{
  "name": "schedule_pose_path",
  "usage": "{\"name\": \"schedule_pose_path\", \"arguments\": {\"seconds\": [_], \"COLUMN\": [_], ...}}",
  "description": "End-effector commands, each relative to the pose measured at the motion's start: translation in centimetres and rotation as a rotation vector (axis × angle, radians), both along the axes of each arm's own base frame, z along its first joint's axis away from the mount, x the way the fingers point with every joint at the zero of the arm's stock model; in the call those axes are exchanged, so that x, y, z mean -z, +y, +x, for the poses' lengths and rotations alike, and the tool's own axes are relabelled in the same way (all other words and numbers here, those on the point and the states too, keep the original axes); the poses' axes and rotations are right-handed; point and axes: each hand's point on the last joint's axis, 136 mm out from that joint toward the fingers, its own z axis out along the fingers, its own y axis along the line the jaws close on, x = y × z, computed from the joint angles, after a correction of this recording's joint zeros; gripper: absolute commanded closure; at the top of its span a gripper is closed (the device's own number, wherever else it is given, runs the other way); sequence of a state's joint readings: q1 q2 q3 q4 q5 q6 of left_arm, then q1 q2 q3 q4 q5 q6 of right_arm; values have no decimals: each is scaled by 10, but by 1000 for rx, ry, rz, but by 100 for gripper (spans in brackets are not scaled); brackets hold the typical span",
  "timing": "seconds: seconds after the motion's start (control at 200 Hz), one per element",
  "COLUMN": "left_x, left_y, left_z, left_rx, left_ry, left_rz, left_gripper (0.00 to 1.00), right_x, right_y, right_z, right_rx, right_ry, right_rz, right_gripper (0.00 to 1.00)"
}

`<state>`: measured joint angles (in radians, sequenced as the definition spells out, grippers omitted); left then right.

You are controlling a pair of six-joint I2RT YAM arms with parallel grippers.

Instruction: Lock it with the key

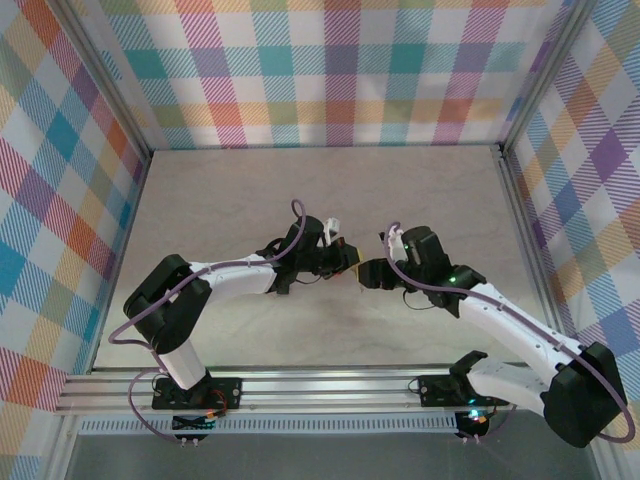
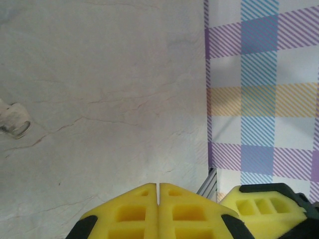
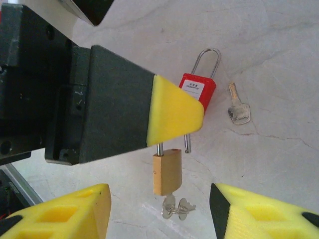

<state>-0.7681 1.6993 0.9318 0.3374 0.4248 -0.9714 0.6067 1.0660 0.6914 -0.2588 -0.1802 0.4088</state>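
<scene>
Both arm bases sit on the rail point(image 1: 330, 385) at the near edge of the bench point(image 1: 250, 190), left and right, and both reach in to meet about mid-bench. Right gripper point(image 1: 368, 274): spread wide. In the right wrist view its yellow fingers point(image 3: 70, 214) stand either side of the brass padlock point(image 3: 167, 172), touching neither it nor the key. Open gap on both sides of the lock body. The key point(image 3: 174, 206) sits in the bottom of the brass padlock, a second key hanging with it. Left gripper point(image 3: 174, 112): pressed together, pinching the padlock's shackle from above, the body hanging below the tip. One shackle leg enters the body. A second rod ends just beside it, clear of the body, so the shackle looks open. In the left wrist view the left pads point(image 2: 134, 214) meet with no gap. Beyond the held lock a red padlock point(image 3: 198, 88) lies flat on the bench, and a loose key point(image 3: 238, 110) lies near its right side, apart from it. A small pale object point(image 2: 12, 119) is on the bench too; can't tell what. Bare bench runs on to the far edge and both side edges, with the plaid walls point(image 1: 330, 70) well apart from both grippers.
</scene>
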Motion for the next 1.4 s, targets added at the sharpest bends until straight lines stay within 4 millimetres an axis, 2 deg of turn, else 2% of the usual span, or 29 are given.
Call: {"name": "schedule_pose_path", "arguments": {"seconds": [0.0,0.33,0.54,0.725,1.395], "left_x": [-20,-17,-17,-18,-20], "left_y": [-3,-5,-5,-5,-4], "left_z": [1,1,-1,0,1], "left_rx": [7,10,14,14,16], "left_ry": [-45,-32,-29,-32,-42], "left_rz": [-7,-7,-5,-3,19], "left_gripper": [100,100,100,100,100], "right_x": [0,14,14,22,29], "right_y": [5,21,22,24,31], "right_z": [3,4,10,11,11], "right_rx": [-16,-44,-29,-33,-40], "right_ry": [-32,-37,-44,-22,9], "right_rz": [-42,-123,-138,-157,-169], "right_gripper": [46,52,56,58,70]}}
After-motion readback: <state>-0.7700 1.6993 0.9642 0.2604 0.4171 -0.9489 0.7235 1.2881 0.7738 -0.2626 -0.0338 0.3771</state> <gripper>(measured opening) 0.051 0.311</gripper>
